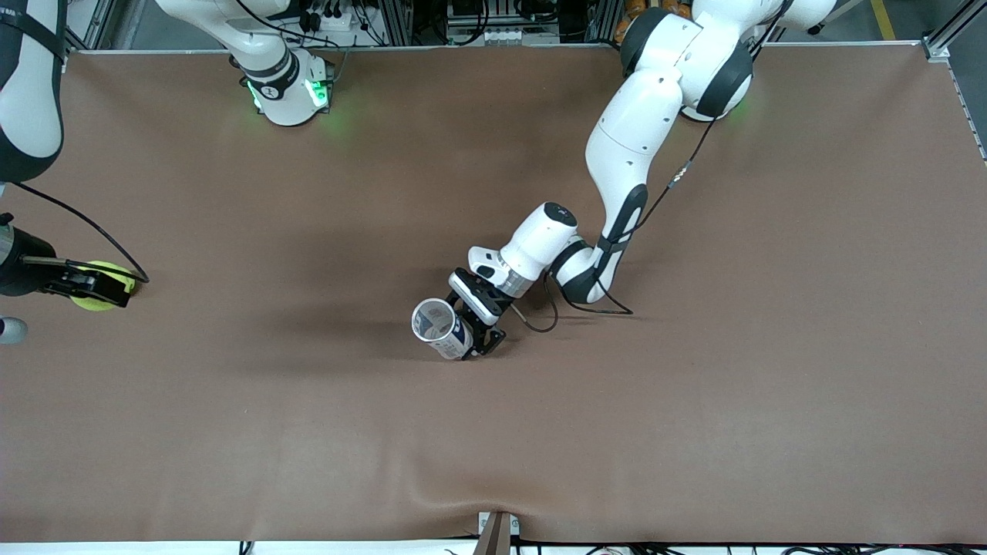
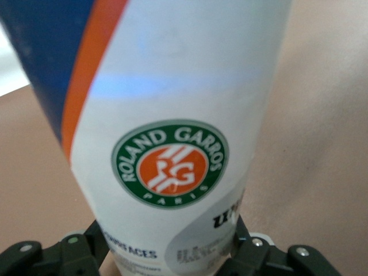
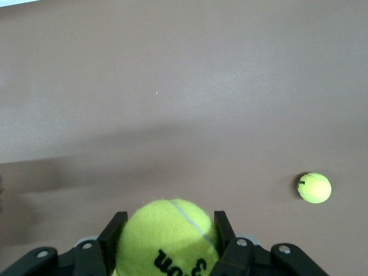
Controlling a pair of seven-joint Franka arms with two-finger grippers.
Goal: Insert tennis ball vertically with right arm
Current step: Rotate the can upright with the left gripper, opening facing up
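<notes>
My right gripper (image 1: pixel 94 287) is at the right arm's end of the table, shut on a yellow-green tennis ball (image 1: pixel 106 271). In the right wrist view the ball (image 3: pixel 167 230) fills the space between the black fingers (image 3: pixel 109 236) of that gripper (image 3: pixel 167 244). My left gripper (image 1: pixel 480 333) is over the middle of the table, shut on a white tennis ball can (image 1: pixel 441 329) that stands roughly upright with its open mouth up. In the left wrist view the can (image 2: pixel 172 115), with its Roland Garros logo, sits between the fingers (image 2: pixel 95 247) of that gripper (image 2: pixel 171 260).
A second tennis ball (image 3: pixel 314 188) lies loose on the brown table in the right wrist view; it does not show in the front view. The brown mat (image 1: pixel 694 401) covers the whole table. The arms' bases stand along the edge farthest from the front camera.
</notes>
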